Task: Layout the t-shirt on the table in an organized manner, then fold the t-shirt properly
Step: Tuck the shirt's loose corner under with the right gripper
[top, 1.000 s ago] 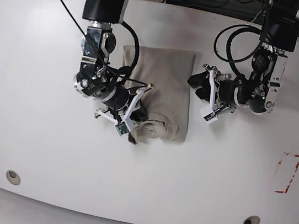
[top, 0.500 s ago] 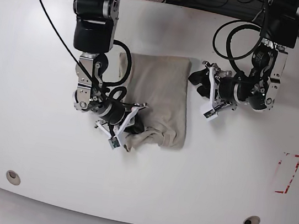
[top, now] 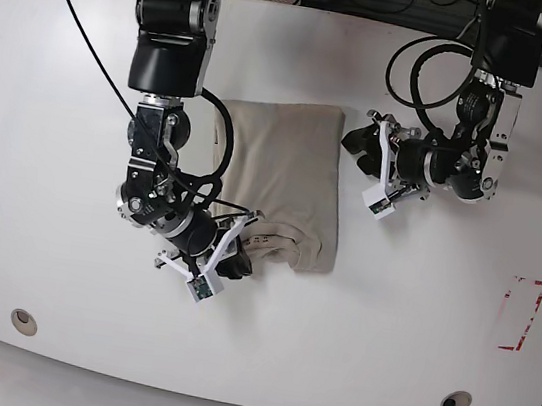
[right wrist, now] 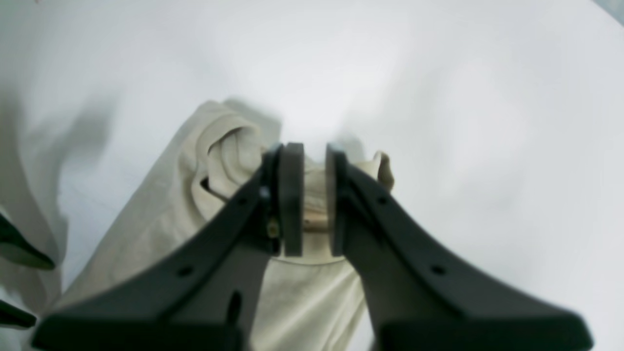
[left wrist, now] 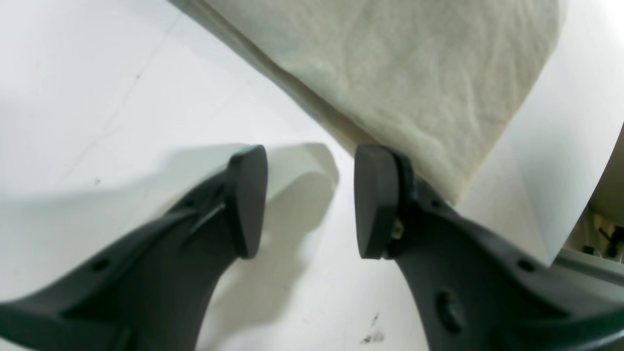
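Observation:
The beige t-shirt (top: pixel 291 170) lies folded into a narrow rectangle on the white table (top: pixel 60 264), its near-left corner bunched up. My right gripper (top: pixel 240 251) is at that corner. In the right wrist view it (right wrist: pixel 314 195) is partly open over a fold of the t-shirt (right wrist: pixel 146 234), with fabric showing between the pads. My left gripper (top: pixel 353 146) hovers beside the shirt's far right edge. In the left wrist view it (left wrist: pixel 309 200) is open and empty over bare table, one fingertip (left wrist: pixel 373 200) right at the t-shirt (left wrist: pixel 414 73) edge.
Two grey grommet holes (top: pixel 23 321) (top: pixel 455 402) sit near the front edge of the table. A red-outlined rectangle (top: pixel 521 314) marks the right side. Black cables (top: pixel 425 78) loop above the left arm.
My right gripper has pulled the shirt's near-left corner toward the front edge, dragging the whole shirt slightly nearer. The left gripper has barely moved.

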You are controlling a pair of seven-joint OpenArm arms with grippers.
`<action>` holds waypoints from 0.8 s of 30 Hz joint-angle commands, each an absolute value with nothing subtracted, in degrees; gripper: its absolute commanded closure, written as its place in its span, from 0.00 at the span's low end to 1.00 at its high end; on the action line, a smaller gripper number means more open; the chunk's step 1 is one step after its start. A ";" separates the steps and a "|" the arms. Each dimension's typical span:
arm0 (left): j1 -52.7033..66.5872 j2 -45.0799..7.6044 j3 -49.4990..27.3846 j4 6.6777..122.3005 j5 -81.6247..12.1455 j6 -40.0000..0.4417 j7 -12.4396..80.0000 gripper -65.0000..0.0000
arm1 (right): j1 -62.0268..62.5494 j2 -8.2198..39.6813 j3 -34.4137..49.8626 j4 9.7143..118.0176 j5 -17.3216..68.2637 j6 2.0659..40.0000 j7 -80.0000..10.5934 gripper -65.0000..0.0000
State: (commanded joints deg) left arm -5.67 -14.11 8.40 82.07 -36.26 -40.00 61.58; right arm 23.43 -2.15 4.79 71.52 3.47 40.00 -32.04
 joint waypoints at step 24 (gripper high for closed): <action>-5.76 -14.11 8.40 84.18 -36.35 -40.00 61.67 0.59 | 26.95 -0.84 5.14 64.13 4.09 40.00 -26.86 0.89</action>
State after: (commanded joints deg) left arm -5.76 -14.11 8.40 84.18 -36.35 -40.00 61.67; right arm 26.95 -0.84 5.14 64.13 4.09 40.00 -26.86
